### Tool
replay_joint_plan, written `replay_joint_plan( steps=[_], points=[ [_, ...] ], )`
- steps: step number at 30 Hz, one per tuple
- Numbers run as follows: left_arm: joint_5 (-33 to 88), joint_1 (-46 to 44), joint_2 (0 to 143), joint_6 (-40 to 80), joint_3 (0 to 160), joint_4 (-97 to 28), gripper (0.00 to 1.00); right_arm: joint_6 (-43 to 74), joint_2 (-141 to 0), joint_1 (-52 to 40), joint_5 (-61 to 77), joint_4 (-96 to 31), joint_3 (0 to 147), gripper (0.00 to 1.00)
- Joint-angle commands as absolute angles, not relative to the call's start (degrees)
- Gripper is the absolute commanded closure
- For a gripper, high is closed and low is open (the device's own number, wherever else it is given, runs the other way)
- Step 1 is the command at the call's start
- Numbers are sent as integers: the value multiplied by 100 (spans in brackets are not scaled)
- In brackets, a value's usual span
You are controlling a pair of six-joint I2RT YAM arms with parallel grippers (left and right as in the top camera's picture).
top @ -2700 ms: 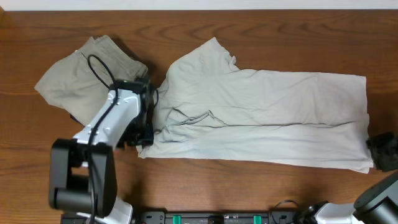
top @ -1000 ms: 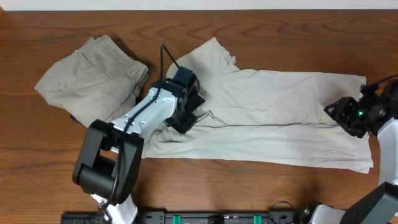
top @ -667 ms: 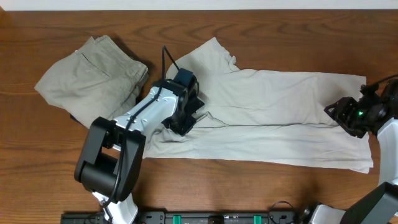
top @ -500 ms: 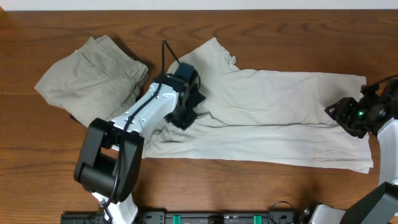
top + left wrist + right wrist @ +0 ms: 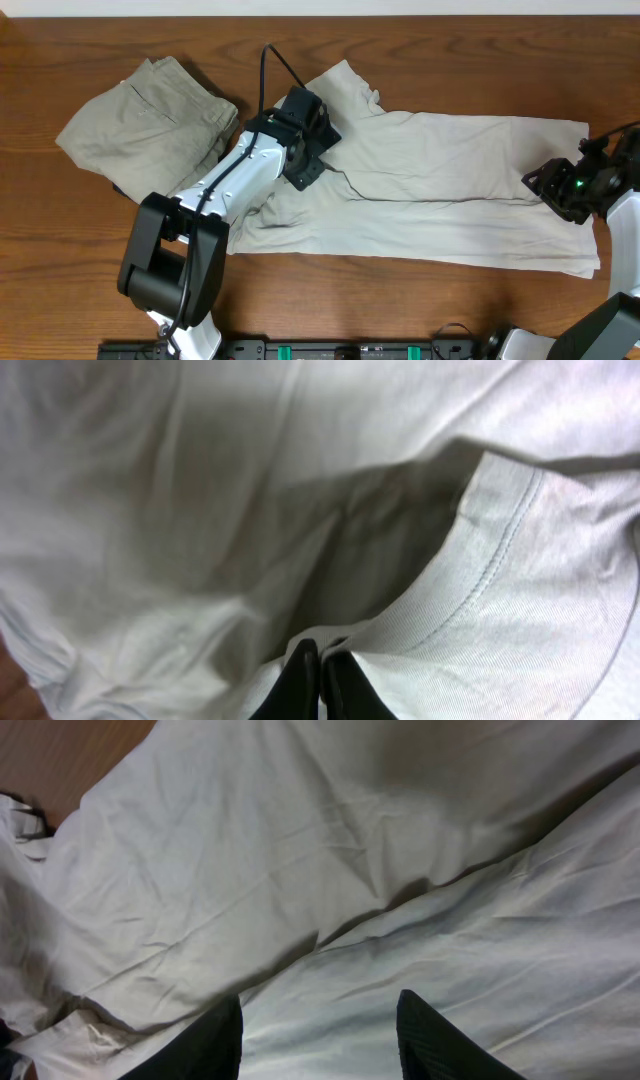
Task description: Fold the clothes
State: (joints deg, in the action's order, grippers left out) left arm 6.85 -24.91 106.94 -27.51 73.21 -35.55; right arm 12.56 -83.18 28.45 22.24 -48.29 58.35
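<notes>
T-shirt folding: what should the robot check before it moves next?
1. Left gripper shut on the T-shirt: ok.
2. Only one layer pinched: cannot tell.
3. Right gripper gripping the T-shirt's other end: not ok, it is open over the cloth.
4. T-shirt lying smooth: not ok, it is wrinkled, with a long crease.
5. Trousers clear of the T-shirt: cannot tell, the left arm hides where they meet.

Looks like a robotics lab workbench, not a home. Shows in the wood-grain table (image 5: pixel 420 300), the black mounting rail (image 5: pixel 330 351) with green fittings along the near edge, and the cabled left arm (image 5: pixel 235 185) and right arm (image 5: pixel 620 215).
</notes>
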Motion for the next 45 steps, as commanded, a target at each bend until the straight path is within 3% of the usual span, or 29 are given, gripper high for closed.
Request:
replay_joint_plan(
  steps=[1, 3, 5, 10, 11, 14, 29, 45],
  points=[
    [617, -2499, 10774, -2895, 7306, -3417, 94, 1284, -8302, 2821, 2206, -4882, 5883, 53],
    [620, -2499, 10794, -2893, 7306, -3286, 94, 1284, -8302, 2821, 2206, -4912, 5883, 53],
    [620, -2499, 10803, -2891, 7306, -3199, 85, 1282, -8302, 2821, 2206, -4941, 5883, 53],
    [617, -2499, 10803, -2842, 7308, -3282, 39, 1282, -8302, 2821, 2206, -5041, 5883, 53],
    [615, -2499, 10801, -2829, 7308, -3323, 18, 1282, -8302, 2821, 2206, -5050, 5883, 53],
    [604, -2499, 10787, -2569, 7310, -3485, 3, 1282, -8302, 2821, 2206, -5081, 5883, 53],
    [648, -2412, 9782, -1219, 8307, -3295, 2, 1153, -8307, 2644, 2237, -4825, 6055, 56],
    [1256, -2239, 12411, -1175, 10339, -2075, 0, 1011, -9946, 2202, 2143, -5168, 7795, 51]
  ],
)
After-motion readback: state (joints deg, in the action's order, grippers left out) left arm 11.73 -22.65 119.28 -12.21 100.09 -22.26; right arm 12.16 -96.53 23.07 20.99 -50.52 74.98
